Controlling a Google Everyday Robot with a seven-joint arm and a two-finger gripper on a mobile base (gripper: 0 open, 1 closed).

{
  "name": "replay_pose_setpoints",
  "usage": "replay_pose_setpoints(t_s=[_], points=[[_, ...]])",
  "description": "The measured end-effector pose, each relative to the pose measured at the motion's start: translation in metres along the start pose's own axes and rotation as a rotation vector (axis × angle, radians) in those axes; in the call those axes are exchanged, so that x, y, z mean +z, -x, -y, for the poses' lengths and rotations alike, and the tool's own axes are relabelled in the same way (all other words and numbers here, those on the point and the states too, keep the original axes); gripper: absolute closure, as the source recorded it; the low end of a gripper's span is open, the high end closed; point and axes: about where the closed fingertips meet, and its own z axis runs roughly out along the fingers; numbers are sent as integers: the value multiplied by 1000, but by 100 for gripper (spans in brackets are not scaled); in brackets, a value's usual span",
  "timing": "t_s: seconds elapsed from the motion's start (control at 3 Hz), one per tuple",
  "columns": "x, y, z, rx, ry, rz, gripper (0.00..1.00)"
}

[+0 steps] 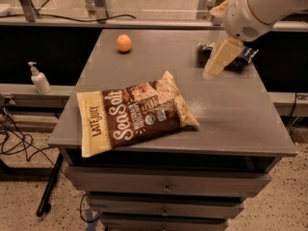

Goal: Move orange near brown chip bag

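The orange [124,43] sits on the grey table [231,114] near its far left corner. The brown chip bag [134,110], printed "LATE JULY Sea Salt", lies flat at the front left of the table, well apart from the orange. My gripper [220,57] hangs from the white arm over the far right part of the table, above and just left of a dark blue snack bag [238,57]. It holds nothing that I can see. It is far to the right of the orange.
A soap dispenser bottle [39,78] stands on a low ledge left of the table. Cables lie on the floor at the left. Drawers run below the table front. Metal posts and a rail stand behind the table.
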Motion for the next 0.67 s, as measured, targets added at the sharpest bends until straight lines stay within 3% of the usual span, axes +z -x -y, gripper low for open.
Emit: replay_pose_setpoints(t_s=[0.33,0.67], points=[[3,0,5,3,-8,13,0],[39,5,42,79,-38,63,0]])
